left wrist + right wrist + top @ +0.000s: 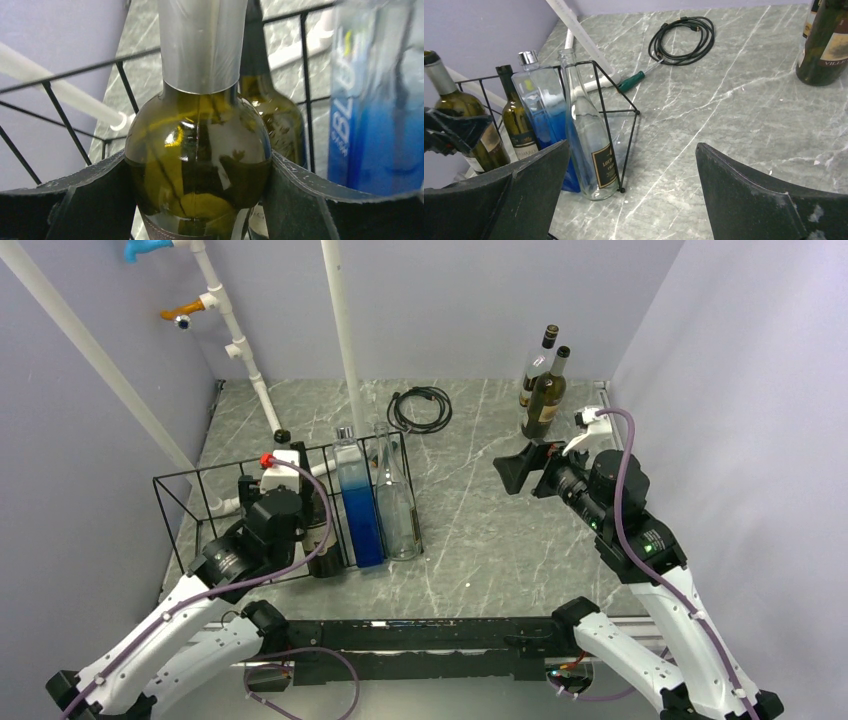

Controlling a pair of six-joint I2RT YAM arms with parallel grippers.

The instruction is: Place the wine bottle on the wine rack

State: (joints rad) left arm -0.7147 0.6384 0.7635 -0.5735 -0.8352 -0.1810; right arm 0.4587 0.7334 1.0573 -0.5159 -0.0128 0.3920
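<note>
– Grip check first: your left gripper point(198, 186) is clamped on the wine bottle point(197, 145) at its shoulder, just under the silver foil, one finger on each side.

– Agreed. The bottle stands upright at the wine rack point(604, 107), just beside a dark bottle point(517, 125), with the blue bottle point(544, 115) further along. From these views you cannot tell whether its base touches the surface.

– So lower it straight down, slowly, and hold it vertical. A tilt would likely knock the neighbour or catch a wire.

– Watch the gap in your left wrist view as you go. The glass is round and smooth, so it may slip if you loosen early.

– Part the fingers only once the bottle feels settled and stands by itself. Then draw back clear of the wires.

– Your right gripper point(632, 150) hangs with its fingers spread wide and nothing between them, well apart from the rack. Leave it where it is.
</note>
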